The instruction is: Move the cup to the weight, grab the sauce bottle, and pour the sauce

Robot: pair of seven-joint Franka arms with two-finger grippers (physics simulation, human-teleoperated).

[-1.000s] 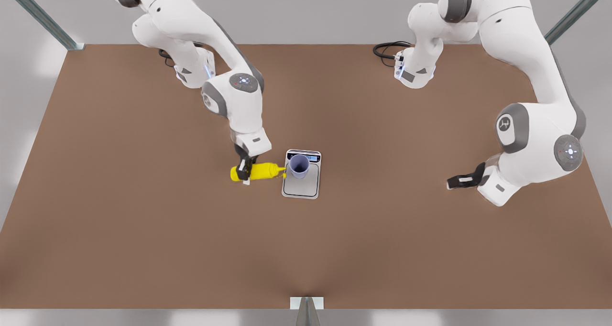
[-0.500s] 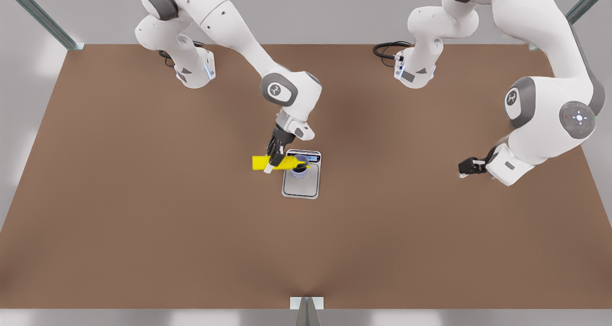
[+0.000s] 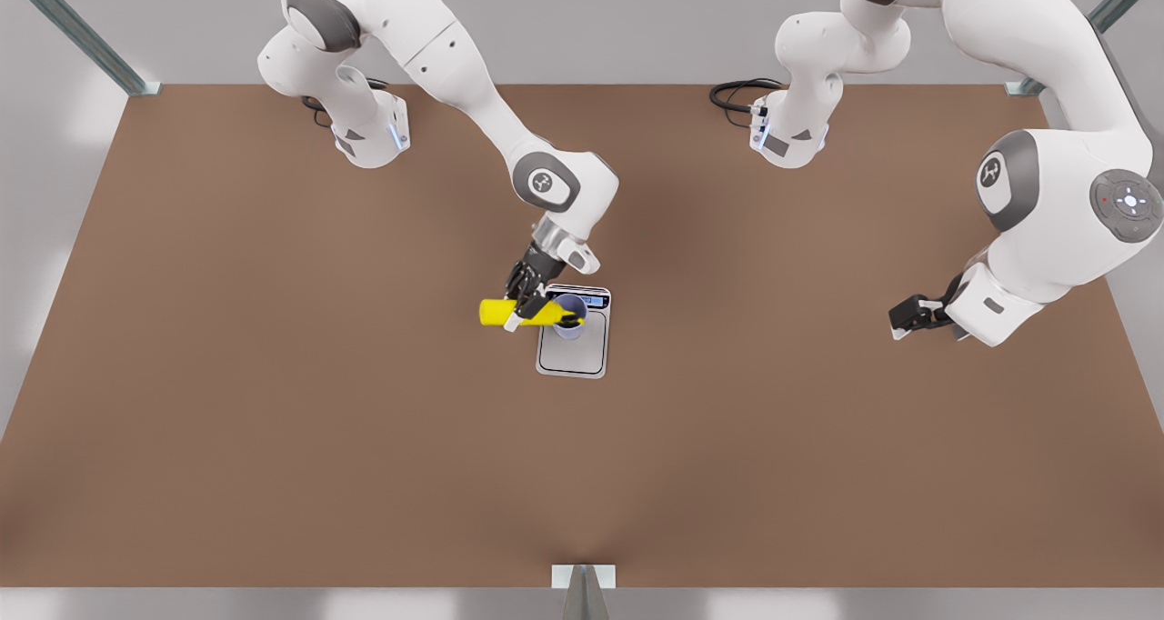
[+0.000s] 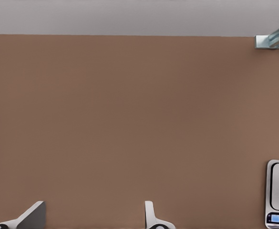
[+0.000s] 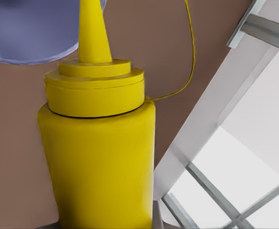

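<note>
Right gripper [image 3: 525, 306], clamped on the sauce bottle [image 3: 518, 312], is tipping it further over the cup [image 3: 570, 315] on the scale [image 3: 573, 352] vs a sec ago, so pouring's underway; left gripper [image 3: 905, 320], fingers apart, is backing off.

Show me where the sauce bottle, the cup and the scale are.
sauce bottle [image 3: 496, 312]: front view, bare yellow body.
cup [image 3: 574, 329]: front view, outer wall below the rim.
scale [image 3: 571, 356]: front view, bare steel plate.

The weight [image 4: 278, 195] is cut off by the left wrist view's edge.
</note>
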